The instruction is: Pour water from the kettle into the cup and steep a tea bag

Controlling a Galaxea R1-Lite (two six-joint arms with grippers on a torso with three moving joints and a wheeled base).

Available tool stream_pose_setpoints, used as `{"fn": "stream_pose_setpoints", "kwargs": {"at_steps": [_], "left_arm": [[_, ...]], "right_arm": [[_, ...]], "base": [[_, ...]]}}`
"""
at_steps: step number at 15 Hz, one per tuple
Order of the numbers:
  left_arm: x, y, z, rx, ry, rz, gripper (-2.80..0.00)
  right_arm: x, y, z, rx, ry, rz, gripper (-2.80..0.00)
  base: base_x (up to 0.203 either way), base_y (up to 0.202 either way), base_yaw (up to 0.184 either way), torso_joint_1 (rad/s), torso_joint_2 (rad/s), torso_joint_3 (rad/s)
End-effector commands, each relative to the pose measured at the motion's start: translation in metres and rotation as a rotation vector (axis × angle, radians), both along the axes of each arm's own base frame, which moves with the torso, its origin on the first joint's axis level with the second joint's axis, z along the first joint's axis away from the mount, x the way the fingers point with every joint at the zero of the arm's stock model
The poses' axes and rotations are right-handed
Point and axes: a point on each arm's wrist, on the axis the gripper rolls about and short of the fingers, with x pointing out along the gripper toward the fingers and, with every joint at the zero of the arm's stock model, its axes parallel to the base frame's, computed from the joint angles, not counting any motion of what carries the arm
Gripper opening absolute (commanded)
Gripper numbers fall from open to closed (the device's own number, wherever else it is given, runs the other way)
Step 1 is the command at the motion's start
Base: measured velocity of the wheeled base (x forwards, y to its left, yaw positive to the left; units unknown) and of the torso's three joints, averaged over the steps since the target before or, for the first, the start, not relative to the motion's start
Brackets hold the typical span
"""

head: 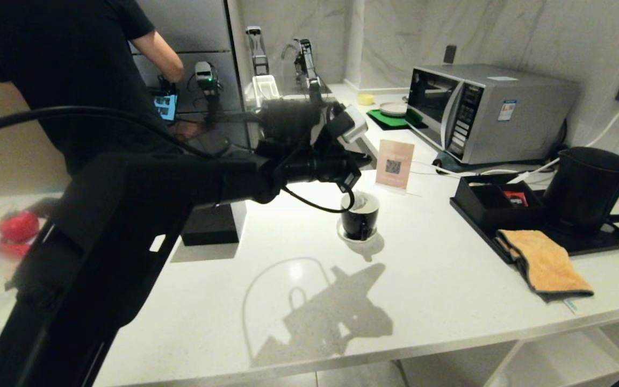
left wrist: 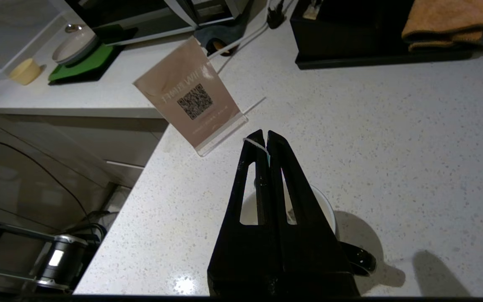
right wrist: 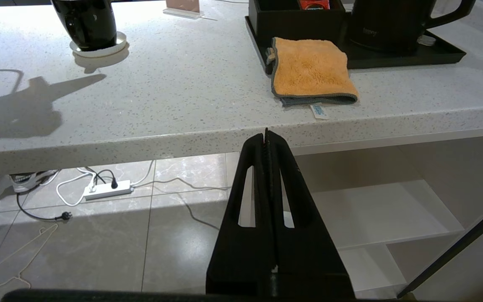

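The black cup (head: 359,217) with a white inside stands on its small white saucer (head: 344,234) mid-counter. My left gripper (head: 367,158) hovers just above it, shut on the thin white string (left wrist: 251,142) of the tea bag (head: 363,202), which hangs inside the cup (left wrist: 328,206). Most of the pouch is hidden behind my fingers (left wrist: 292,188). At the right, the tall matte black kettle (head: 586,188) stands on a black tray. My right gripper (right wrist: 266,136) is parked shut and empty below the counter's front edge, facing the cup (right wrist: 86,21) and kettle (right wrist: 388,21).
A QR-code sign (head: 394,164) stands just behind the cup. The black tray (head: 602,243) also carries a compartment box (head: 489,201), with an orange cloth (head: 543,260) over its front edge. A microwave (head: 487,110) sits at the back. A person (head: 73,64) stands at the far left.
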Motion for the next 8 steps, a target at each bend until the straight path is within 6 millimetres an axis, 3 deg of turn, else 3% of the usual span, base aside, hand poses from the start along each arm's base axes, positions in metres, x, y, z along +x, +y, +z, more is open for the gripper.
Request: {"fn": "stream_pose_setpoints", "kwargs": {"at_steps": [1, 8], "left_arm": [[-0.0050, 0.0030, 0.0143, -0.014, -0.027, -0.003, -2.80], [-0.0056, 0.0047, 0.0147, -0.012, -0.027, -0.002, -2.80]], "right_arm": [[0.0000, 0.0000, 0.0000, 0.000, 0.000, 0.000, -2.80], [0.0000, 0.0000, 0.0000, 0.000, 0.000, 0.000, -2.80]], "base": [[0.000, 0.000, 0.000, 0.000, 0.00, 0.000], [0.000, 0.000, 0.000, 0.000, 0.00, 0.000]]}}
